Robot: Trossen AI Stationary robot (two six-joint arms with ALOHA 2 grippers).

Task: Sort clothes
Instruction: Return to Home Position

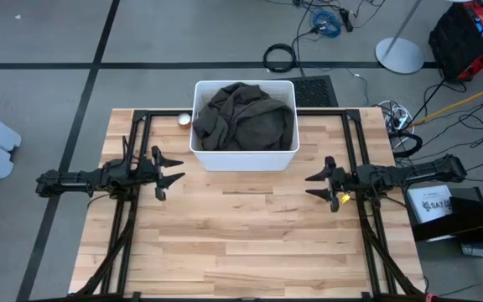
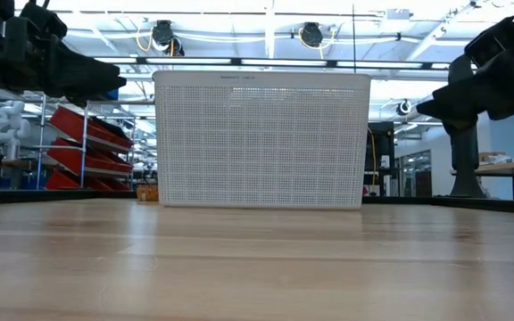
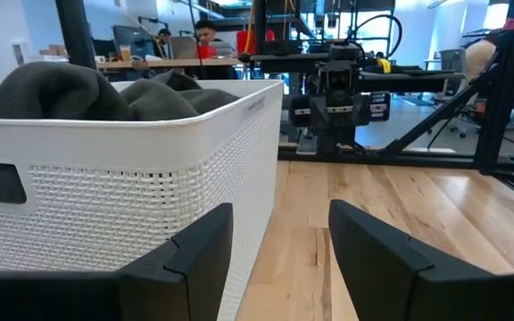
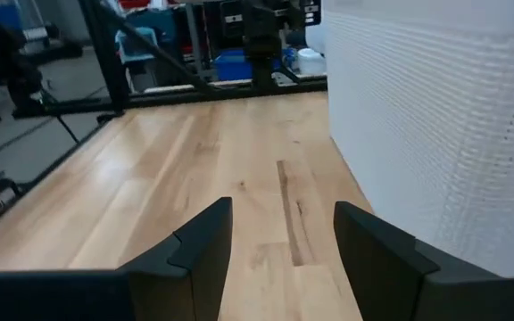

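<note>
A dark olive garment (image 1: pixel 246 117) lies heaped in the white plastic bin (image 1: pixel 244 159) at the table's far middle; its top (image 3: pixel 78 94) bulges above the bin's rim in the left wrist view. Other clothes are hidden. My left gripper (image 1: pixel 174 170) stands open at the table's left, pointing level toward the right, just near of the bin's left corner. My right gripper (image 1: pixel 313 184) stands open at the table's right, pointing toward the left, near of the bin's right corner. Neither has anything between its fingers (image 3: pixel 205 245) (image 4: pixel 205 234).
A small round pale thing (image 1: pixel 184 120) lies on the table left of the bin. Bare wooden tabletop (image 1: pixel 241 243) stretches between the arms and toward the near edge. Black frame rails (image 1: pixel 132 218) run along both sides. Cables and a stand lie on the floor beyond the far edge.
</note>
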